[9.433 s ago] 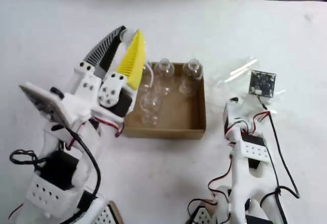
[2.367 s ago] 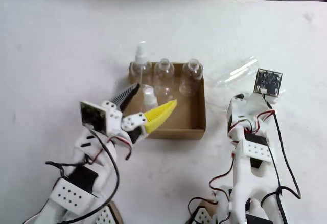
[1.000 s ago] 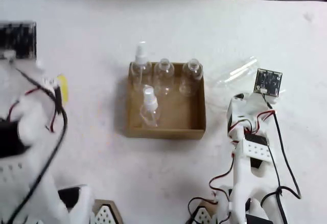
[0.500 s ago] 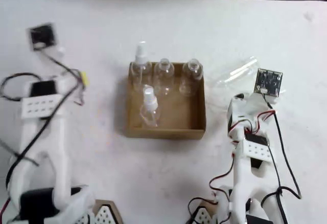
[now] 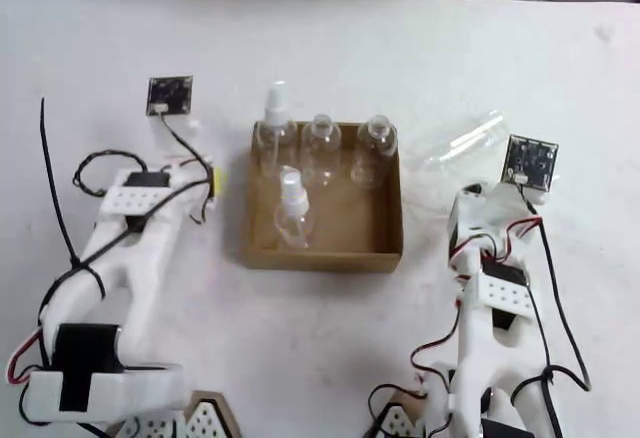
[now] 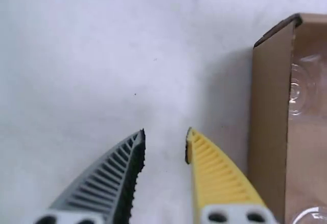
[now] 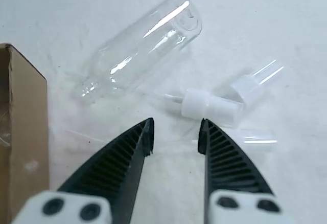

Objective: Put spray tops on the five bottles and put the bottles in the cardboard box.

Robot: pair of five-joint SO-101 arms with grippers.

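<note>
Cardboard box point(image 5: 326, 259) sits mid-desk point(image 5: 420, 48), btwn the two arms. Inside: 4 bottles, all upright. Back-left bottle point(image 5: 272, 130) and front bottle point(image 5: 292, 210) carry white spray tops. Middle back bottle point(image 5: 320, 144) and back-right bottle point(image 5: 373, 148) stand w/ bare open necks. Fifth bottle point(image 5: 463, 144) lies on its side on the desk, outside the box, on the right arm's side, near that arm's wrist. In the right wrist view it's uncapped, w/ a loose spray top point(image 7: 213, 104) lying just beside it, its thin tube across the bottle's neck. Right tool point(image 7: 174, 132) hangs over them, black fingers parted and empty, tips close to the spray top. Left tool point(image 6: 164, 142) sits low over bare desk, just beside the box wall on the left arm's side. Its grey & yellow fingers are spread, gripping nothing.
</note>
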